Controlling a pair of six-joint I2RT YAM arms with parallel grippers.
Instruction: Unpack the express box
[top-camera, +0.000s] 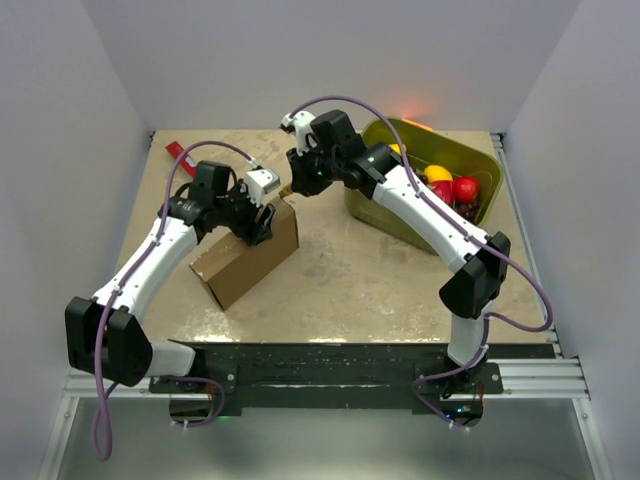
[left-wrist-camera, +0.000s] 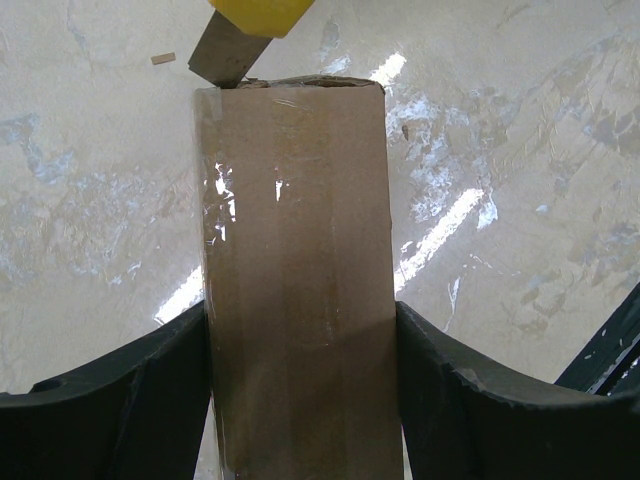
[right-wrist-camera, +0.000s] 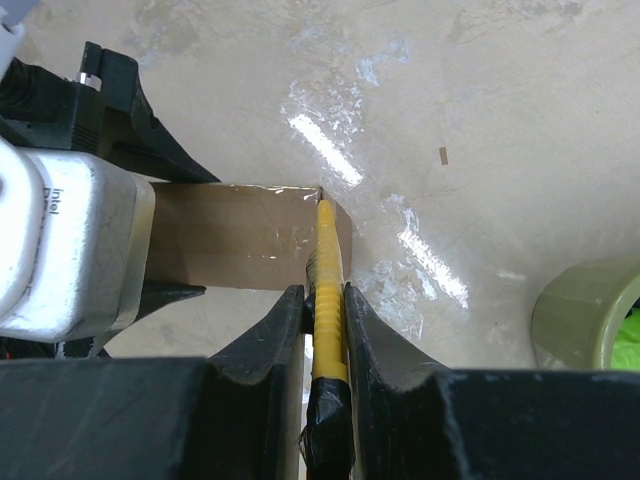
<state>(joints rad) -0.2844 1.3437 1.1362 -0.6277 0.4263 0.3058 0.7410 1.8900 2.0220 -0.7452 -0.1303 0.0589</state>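
Note:
The express box (top-camera: 245, 258), plain brown cardboard with clear tape, is held tilted left of centre. My left gripper (top-camera: 262, 226) is shut on it from above; in the left wrist view its fingers (left-wrist-camera: 170, 370) press both faces of the box (left-wrist-camera: 295, 260). My right gripper (top-camera: 298, 186) is shut on a yellow utility knife (right-wrist-camera: 328, 270). The blade (left-wrist-camera: 222, 55) touches the far top corner of the box (right-wrist-camera: 240, 235), at the taped edge. In the right wrist view the right gripper (right-wrist-camera: 325, 300) clamps the knife handle between both fingers.
An olive-green tub (top-camera: 480, 160) with red and yellow fruit stands at the back right, under the right arm; its rim (right-wrist-camera: 585, 315) also shows in the right wrist view. A red item (top-camera: 180, 152) lies at the back left corner. A small scrap (right-wrist-camera: 444, 155) lies on the table.

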